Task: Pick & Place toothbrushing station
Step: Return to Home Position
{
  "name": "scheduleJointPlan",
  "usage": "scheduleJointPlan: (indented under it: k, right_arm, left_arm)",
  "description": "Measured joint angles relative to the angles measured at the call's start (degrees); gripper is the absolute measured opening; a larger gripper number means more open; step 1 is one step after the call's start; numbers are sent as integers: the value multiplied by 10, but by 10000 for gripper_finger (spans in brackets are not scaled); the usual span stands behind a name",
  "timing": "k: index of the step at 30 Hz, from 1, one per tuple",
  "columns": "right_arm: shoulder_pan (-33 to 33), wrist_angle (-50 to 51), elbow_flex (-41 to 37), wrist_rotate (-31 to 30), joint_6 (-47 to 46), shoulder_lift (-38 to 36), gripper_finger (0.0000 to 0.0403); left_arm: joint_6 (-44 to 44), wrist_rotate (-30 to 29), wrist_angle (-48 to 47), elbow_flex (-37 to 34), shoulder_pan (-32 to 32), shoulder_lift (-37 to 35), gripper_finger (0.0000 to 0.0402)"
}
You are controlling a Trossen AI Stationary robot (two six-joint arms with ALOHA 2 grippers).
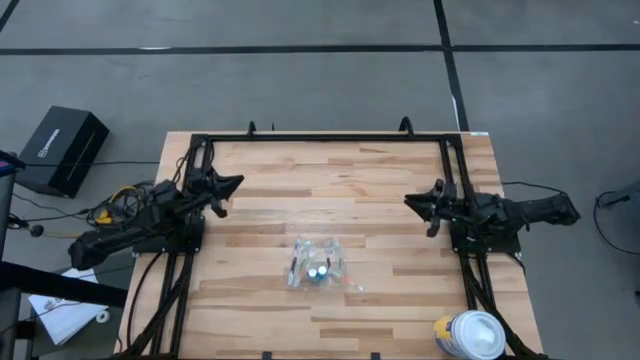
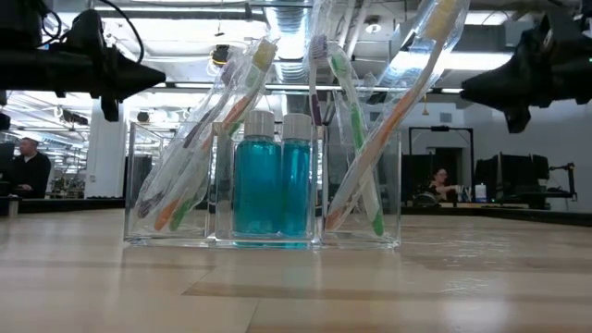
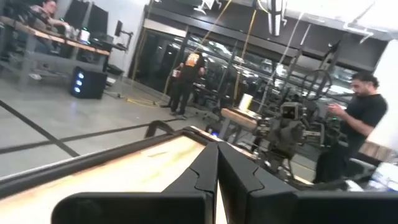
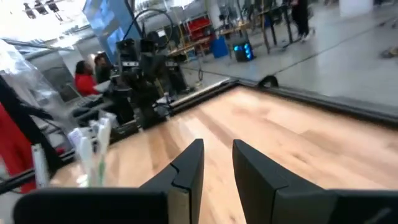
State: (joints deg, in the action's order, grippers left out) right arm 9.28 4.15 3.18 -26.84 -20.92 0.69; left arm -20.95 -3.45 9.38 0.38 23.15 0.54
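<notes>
The see-through plastic holder (image 1: 318, 265) stands by its flat base on the wooden table, near the middle and toward the near edge. In the low view the holder (image 2: 361, 236) carries several slim toothbrushes (image 2: 375, 139) that lean in its outer compartments. Two teal tubes with white caps (image 2: 276, 180) stand upright in its middle. The toothbrushes also show in the right wrist view (image 4: 93, 152). My left gripper (image 1: 238, 184) hovers shut at the table's left, far side of the holder. My right gripper (image 1: 410, 202) hovers open at the right, fingers (image 4: 186, 165) a little apart. Both are empty.
A round white-lidded canister (image 1: 470, 335) stands at the table's near right corner. A black frame rail (image 1: 320, 138) runs along the far edge and down both sides. A black box (image 1: 62, 148) sits on the floor at left. People stand in the room beyond the table (image 3: 357, 118).
</notes>
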Motion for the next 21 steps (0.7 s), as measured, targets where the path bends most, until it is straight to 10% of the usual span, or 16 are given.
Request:
scheduleJointPlan:
  k: [21]
  right_arm:
    - [13,-6,-4,56,25,80,77]
  left_arm:
    - [-6,80,-12,0,-1,48,2]
